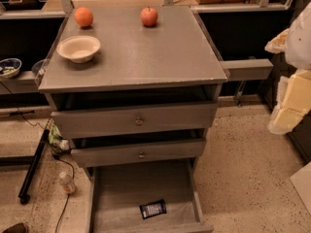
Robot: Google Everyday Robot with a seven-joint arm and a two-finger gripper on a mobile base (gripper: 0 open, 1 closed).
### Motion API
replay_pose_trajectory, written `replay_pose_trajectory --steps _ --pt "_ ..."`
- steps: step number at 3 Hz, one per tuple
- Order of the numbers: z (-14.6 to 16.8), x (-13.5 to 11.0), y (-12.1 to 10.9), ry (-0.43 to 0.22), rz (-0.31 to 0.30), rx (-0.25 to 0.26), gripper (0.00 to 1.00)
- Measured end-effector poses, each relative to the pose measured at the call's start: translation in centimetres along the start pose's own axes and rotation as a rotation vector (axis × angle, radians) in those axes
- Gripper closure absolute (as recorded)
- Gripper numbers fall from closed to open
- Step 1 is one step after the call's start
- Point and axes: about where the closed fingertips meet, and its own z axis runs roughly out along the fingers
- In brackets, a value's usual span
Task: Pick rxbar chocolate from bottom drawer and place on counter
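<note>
One rxbar chocolate (153, 208) lies in the bottom drawer (138, 181), well apart from right-edge fingers (287, 116), opening unclear.

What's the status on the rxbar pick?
Claw far right, away from open bottom drawer. Rxbar chocolate lying flat inside, near front. Nothing covering it.

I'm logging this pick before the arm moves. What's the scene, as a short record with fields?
target: dark navy flat rxbar chocolate wrapper, on the drawer floor near its front
drawer: deep grey bottom drawer, pulled open
counter: flat grey counter top, bearing round orange, red apple, cream bowl
gripper: pale gripper at the view's right edge, off the counter, apart from the bar
</note>
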Motion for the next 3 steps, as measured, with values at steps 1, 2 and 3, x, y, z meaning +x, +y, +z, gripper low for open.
replay_pose_trajectory --steps 1,2,3 --pt "-0.1 -0.1 -0.1 0.001 -0.004 0.01 0.0" --pt "-0.6 -0.4 -0.3 0.003 -0.017 0.039 0.0" --pt "3.2 -0.2 0.1 -0.011 -0.004 0.026 0.0"
